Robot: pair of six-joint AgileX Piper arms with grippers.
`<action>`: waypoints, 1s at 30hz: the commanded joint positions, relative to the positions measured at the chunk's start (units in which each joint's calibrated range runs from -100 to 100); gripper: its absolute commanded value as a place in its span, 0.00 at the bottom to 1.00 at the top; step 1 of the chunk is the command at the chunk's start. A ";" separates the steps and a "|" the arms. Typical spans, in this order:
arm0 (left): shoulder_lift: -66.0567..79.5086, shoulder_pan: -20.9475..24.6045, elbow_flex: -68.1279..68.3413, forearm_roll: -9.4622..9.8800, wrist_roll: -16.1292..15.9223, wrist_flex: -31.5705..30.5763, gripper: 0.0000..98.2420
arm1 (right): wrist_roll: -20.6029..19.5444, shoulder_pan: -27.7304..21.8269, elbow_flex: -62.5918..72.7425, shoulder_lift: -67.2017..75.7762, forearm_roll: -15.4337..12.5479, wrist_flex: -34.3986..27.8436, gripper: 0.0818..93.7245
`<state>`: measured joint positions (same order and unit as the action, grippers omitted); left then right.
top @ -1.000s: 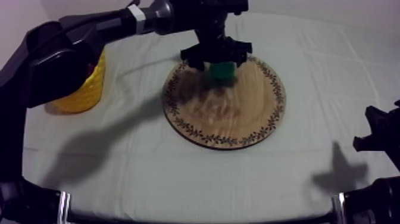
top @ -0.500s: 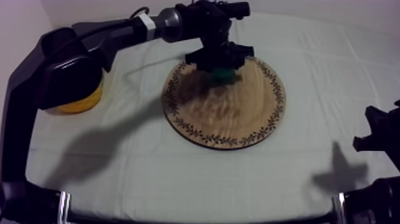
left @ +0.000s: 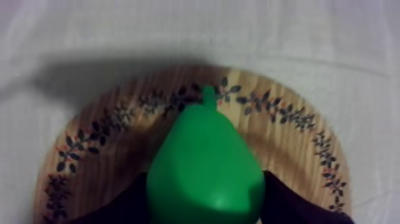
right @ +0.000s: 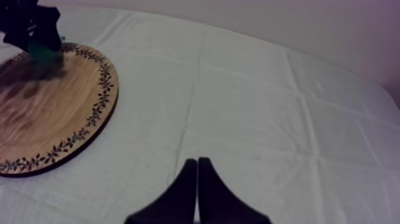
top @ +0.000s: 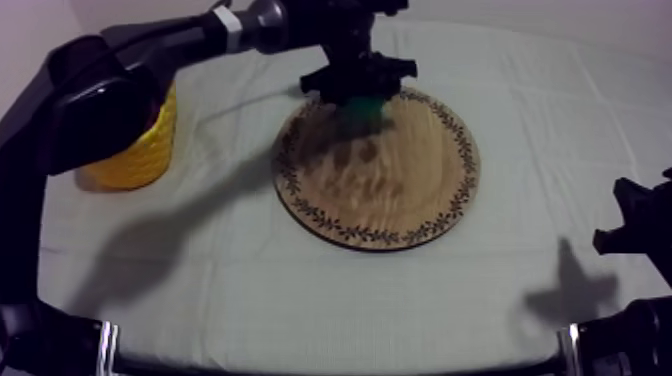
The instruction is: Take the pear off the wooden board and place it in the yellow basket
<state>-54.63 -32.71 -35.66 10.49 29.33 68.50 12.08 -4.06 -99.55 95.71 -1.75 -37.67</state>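
**Left gripper (top: pixel 360 92) locked on the smooth green toy pear (left: pixel 205 167)**

The left arm sweeps in from the upper left and hangs over the far rim of the round wooden board (top: pixel 390 195). Its black fingers (left: pixel 294 204) clamp the pear's broad end. The pear's long axis runs straight out from the fingers, with the stem towards the leaf-patterned rim. The ribbed yellow basket (top: pixel 140 155) sits at the table's left, well apart. The right gripper (right: pixel 197 161) rests low over the cloth, its fingers pressed together on nothing.

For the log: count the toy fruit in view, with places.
1: the pear, in the left end effector at the wooden board's far rim. More may hide in the yellow basket.
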 commanded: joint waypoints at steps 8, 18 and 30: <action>18.10 1.91 11.00 -0.37 -1.37 1.37 0.54 | 0.05 0.00 0.00 0.05 0.02 0.01 0.00; 39.22 4.59 32.39 -0.62 -2.54 5.36 0.63 | 0.02 0.00 0.00 0.05 0.02 0.01 0.00; 56.83 15.42 43.88 1.15 -9.14 5.88 0.69 | 0.01 0.00 0.00 0.05 0.02 0.01 0.00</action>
<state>-0.31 -19.79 7.21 11.35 21.58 74.23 12.10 -4.06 -99.55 95.71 -1.75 -37.67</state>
